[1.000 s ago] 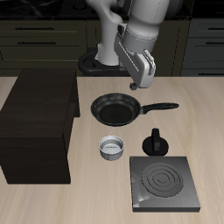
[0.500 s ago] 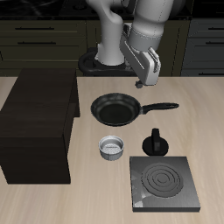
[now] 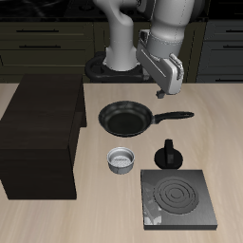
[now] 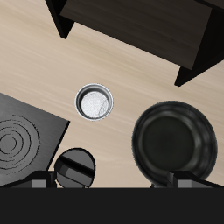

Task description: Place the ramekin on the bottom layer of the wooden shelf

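Observation:
The ramekin (image 3: 121,160), a small silvery-white ribbed bowl with a grey inside, stands on the table between the frying pan and the stove plate, a short way from the wooden shelf (image 3: 43,133). The shelf is a big dark boxy cabinet with a flat top. My gripper (image 3: 159,95) hangs high above the pan's handle, well away from the ramekin, open and holding nothing. The wrist view looks straight down on the ramekin (image 4: 94,101) and the wooden shelf (image 4: 140,26), with my fingertips (image 4: 37,181) spread wide.
A black frying pan (image 3: 125,119) lies behind the ramekin with its handle pointing away from the shelf. A small black knobbed disc (image 3: 168,154) stands beside the ramekin. A flat black stove plate (image 3: 177,199) sits near the front edge.
My gripper has drifted sideways, away from the shelf, from over the pan's rim to over its handle. Nothing on the table has moved.

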You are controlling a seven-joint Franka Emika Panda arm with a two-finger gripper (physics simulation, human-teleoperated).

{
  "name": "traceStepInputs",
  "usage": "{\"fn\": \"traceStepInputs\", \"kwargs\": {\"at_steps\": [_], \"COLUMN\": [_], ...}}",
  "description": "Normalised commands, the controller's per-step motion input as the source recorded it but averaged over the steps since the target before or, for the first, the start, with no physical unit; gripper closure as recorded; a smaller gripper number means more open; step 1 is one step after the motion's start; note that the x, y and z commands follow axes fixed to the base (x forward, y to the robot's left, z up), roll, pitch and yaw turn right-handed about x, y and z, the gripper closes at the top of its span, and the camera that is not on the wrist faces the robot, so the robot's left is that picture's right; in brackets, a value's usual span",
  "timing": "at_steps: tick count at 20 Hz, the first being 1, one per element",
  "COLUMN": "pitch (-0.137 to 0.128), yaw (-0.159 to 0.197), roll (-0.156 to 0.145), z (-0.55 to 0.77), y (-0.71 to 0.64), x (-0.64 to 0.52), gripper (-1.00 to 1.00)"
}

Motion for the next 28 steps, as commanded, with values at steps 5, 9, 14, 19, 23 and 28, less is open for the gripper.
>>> {"fn": "traceStepInputs", "kwargs": {"at_steps": [5, 9, 14, 19, 23, 28], "pitch": [-0.014, -0.008, 0.025, 0.014, 0.035, 0.014], "yaw": [0.035, 0.011, -0.019, 0.006, -0.021, -0.004], "roll": [-0.001, 0.016, 0.000, -0.024, 0.011, -0.008], "z": [-0.11, -0.16, -0.20, -0.22, -0.23, -0.18], "y": [0.07, 0.10, -0.04, -0.10, -0.08, -0.05], "x": [0.07, 0.09, 0.15, 0.07, 0.11, 0.06], "gripper": [-1.00, -1.00, -1.00, -1.00, -1.00, -1.00]}}
